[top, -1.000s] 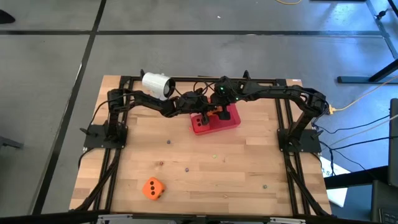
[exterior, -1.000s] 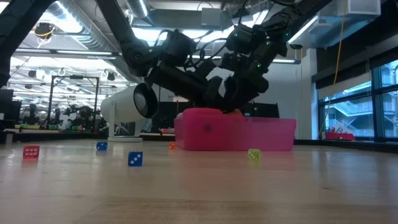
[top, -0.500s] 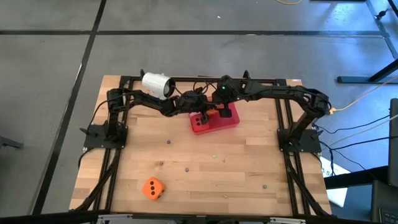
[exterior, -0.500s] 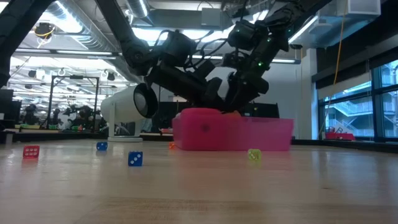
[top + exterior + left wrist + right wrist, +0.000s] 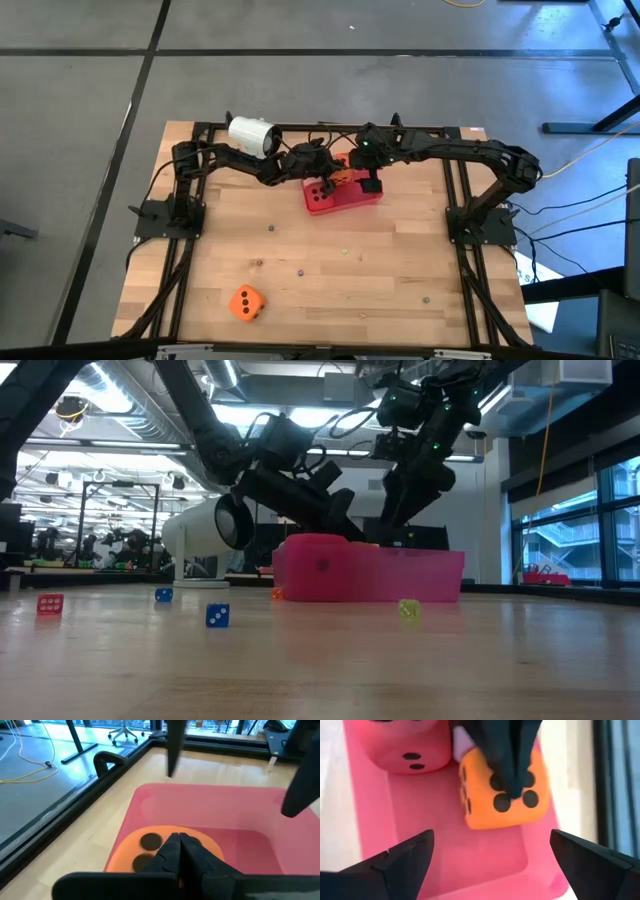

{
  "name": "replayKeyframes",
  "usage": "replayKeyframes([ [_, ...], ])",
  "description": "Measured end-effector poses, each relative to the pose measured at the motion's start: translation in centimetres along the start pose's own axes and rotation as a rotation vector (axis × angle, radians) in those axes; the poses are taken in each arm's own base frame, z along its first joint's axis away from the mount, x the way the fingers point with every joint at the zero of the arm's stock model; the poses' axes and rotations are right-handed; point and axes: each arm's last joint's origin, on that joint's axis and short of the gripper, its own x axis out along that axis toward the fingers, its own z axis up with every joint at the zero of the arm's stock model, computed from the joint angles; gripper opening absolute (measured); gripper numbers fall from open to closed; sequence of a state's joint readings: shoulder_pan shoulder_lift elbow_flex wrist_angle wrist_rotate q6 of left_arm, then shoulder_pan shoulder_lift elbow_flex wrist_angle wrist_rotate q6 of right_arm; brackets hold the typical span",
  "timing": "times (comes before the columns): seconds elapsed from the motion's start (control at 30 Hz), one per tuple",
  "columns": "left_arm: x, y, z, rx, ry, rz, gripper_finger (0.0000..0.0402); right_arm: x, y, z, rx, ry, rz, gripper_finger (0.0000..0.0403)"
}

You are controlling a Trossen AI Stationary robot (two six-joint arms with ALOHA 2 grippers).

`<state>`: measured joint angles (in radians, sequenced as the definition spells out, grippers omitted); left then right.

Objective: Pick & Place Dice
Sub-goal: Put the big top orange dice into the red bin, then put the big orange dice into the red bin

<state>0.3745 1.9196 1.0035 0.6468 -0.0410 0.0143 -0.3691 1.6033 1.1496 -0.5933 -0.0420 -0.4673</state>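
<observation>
Table (image 5: 400, 260): tray (image 5: 345, 198) near back edge, centre.
Left gripper (image 5: 322, 172) over tray, fingers pinched together, tips pressing on orange die (image 5: 502, 790) inside tray, beside red die (image 5: 402, 742).
Right gripper (image 5: 368, 183) above tray, jaws wide, holding nothing.
2nd orange die (image 5: 245, 302) near front-left corner, unpicked.
Step, prob: settling die in tray.
Next: lift clear, fetch front-left die.

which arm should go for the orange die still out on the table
Probably the left. The right hand hangs open above the red tray, holding nothing. The left hand is shut, pressing on the orange die in the tray. The loose orange die lies near the table's front, on the left arm's side.
</observation>
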Motion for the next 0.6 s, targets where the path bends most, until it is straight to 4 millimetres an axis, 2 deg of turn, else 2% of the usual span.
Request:
replayKeyframes([
  [0.17, -0.9, 0.0, 1.6, 0.006, -0.031, 0.003, 0.0001, 0.0, 0.7, -0.5, 0.108, 0.061, 0.051, 0.0396],
  [0.3, -2.1, -0.4, 3.0, 0.034, -0.012, -0.008, 0.0002, -0.1, 1.4, -0.4, 0.155, 0.049, 0.158, 0.0396],
  [0.43, -4.2, -1.3, 4.4, 0.054, 0.060, -0.038, 0.0003, -0.1, 2.2, 0.0, 0.221, 0.018, 0.254, 0.0396],
  [0.6, -7.9, -3.1, 6.0, 0.107, 0.197, -0.091, 0.0001, -0.1, 3.6, 0.6, 0.241, 0.016, 0.298, 0.0396],
])
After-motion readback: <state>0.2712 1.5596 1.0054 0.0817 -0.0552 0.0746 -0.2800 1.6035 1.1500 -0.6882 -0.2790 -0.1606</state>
